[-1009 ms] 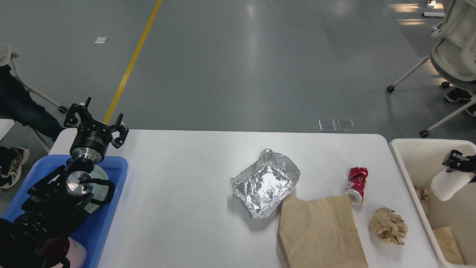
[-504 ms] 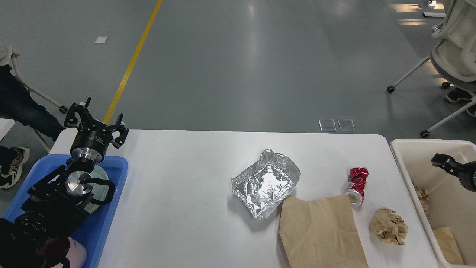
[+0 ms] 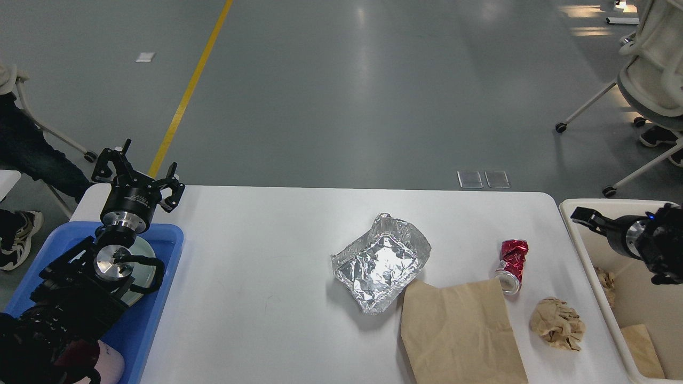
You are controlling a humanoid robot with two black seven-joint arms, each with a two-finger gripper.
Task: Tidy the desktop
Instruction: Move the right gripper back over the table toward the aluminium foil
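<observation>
The white desktop holds a crumpled foil tray at its middle, a crushed red can to the right of it, a flat brown paper bag at the front and a crumpled brown paper ball at the front right. My left gripper is open and empty over the far left corner. My right gripper points left over the left rim of the cream-white bin. It is dark and side-on, with nothing seen in it.
A blue tray with a pale plate lies under my left arm at the left edge. The bin holds crumpled paper and a brown paper piece. A person sits at far left, and office chairs stand at far right.
My right gripper held a white cup over the bin one second ago. The cup is gone from it, and the gripper has moved down and left to the bin's left rim. Left arm unmoved.
</observation>
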